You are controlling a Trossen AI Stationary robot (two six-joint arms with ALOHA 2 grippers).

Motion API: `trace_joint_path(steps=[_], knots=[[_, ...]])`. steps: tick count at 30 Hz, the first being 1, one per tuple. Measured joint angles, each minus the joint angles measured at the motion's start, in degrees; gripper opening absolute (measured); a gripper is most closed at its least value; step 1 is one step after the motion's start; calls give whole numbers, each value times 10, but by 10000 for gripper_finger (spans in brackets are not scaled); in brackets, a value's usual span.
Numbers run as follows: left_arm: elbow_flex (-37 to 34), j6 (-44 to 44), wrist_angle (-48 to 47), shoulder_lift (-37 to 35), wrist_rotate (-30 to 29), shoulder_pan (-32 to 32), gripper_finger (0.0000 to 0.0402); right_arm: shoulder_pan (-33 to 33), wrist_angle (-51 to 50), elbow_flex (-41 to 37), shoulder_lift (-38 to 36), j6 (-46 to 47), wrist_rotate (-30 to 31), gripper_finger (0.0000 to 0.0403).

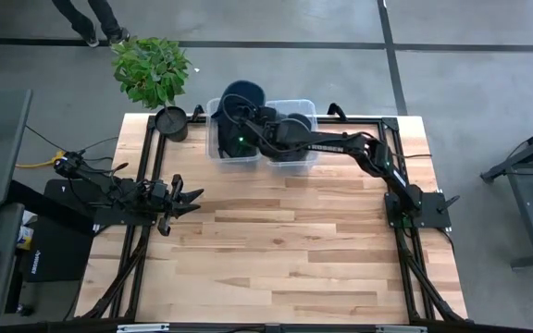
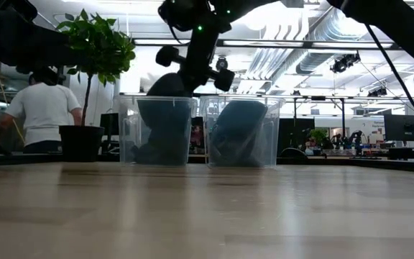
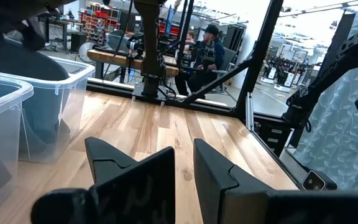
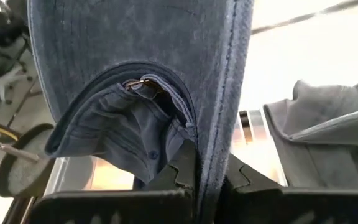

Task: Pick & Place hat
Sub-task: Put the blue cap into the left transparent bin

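- Landmark: the light wooden-plank table [image 1: 276,250] in its black metal frame. All positions below are given relative to it, from its near edge to the room beyond.
- Near and middle planks: bare wood.
- Left edge, about midway back: the left gripper [image 1: 185,196] on the waiting dark left arm. It is held well above the planks and points toward the table centre. Its two dark fingers [image 3: 138,180] are closed together with nothing between them.
- Right edge: the base of the dark right arm [image 1: 415,205]. The arm reaches diagonally across to the far side of the table.
- Far edge, centre: two clear plastic rectangular bins side by side, the left bin [image 2: 157,129] and the right bin [image 2: 241,133]. Each holds dark blue fabric.
- Above the left bin: the right gripper [image 1: 239,118]. Its fingers [image 4: 182,171] are clamped on the edge of a dark blue denim cap [image 4: 142,74]. The cap hangs at the bin's rim, partly above it, and is off the table surface [image 2: 165,85].
- Right bin: a second dark blue hat [image 2: 237,129] rests inside it.
- Far left corner: a green leafy plant in a round black pot [image 1: 169,120], just beside the left bin.
- Beyond the far edge: grey floor and a workshop room. A person in a white shirt [image 2: 43,111] is at the left of the low view. A seated person in a dark cap [image 3: 207,53] shows in the left wrist view.
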Motion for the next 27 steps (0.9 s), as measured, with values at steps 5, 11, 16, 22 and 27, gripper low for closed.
trace_joint_path(steps=[5, 11, 16, 22, 27], knots=[[0, 0, 0, 0, 0, 0, 0, 0, 3, 0, 0, -13, -25, 9], [0, 0, 0, 0, 0, 0, 0, 1, 8, 0, 0, -62, -62, 18], [0, 0, 0, 0, 0, 0, 0, -3, 13, 0, 0, -94, -90, 82], [0, 0, 0, 0, 0, 0, 0, -2, 13, 0, 0, -120, -118, 133], [0, 0, 0, 0, 0, 0, 0, -5, 13, 0, -3, -143, -131, 145]])
